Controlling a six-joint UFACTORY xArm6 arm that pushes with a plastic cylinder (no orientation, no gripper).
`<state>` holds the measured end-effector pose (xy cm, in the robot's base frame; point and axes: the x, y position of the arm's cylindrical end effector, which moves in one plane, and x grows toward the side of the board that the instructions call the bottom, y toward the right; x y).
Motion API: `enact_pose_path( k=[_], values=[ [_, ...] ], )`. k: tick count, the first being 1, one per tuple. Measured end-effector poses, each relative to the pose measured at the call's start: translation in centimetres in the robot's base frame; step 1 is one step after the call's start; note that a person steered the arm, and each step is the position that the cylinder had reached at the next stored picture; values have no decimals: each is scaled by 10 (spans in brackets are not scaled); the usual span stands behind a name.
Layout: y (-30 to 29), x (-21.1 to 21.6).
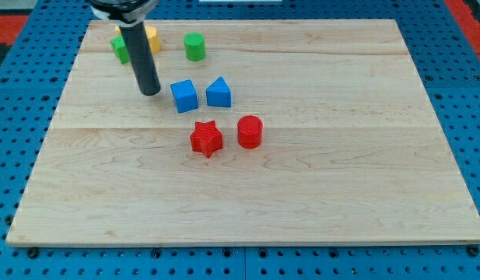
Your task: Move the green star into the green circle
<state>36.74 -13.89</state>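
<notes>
The green star (119,48) lies near the board's top-left corner, largely hidden behind our rod, so its shape is only partly legible. A yellow block (151,36), shape unclear, sits just beside it toward the view's right. The green circle (194,47), a short cylinder, stands further right along the top edge, apart from both. We carry no pincer: the arm ends in a plain rod, so nothing opens, closes or grips. Our tip (149,91) rests on the wooden board (317,171) below the star and to the left of the blue cube (183,96). We judge that a push toward the right is required, and the yellow block lies in that path. The blue triangular block (218,92), red star (206,138) and red cylinder (250,131) sit nearer the centre, clear of it.
</notes>
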Motion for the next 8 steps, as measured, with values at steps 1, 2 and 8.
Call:
enact_pose_path(
  k=[1, 2, 8],
  values=[
    [-34, -3],
    [-83, -10],
    [-162, -89]
  ],
)
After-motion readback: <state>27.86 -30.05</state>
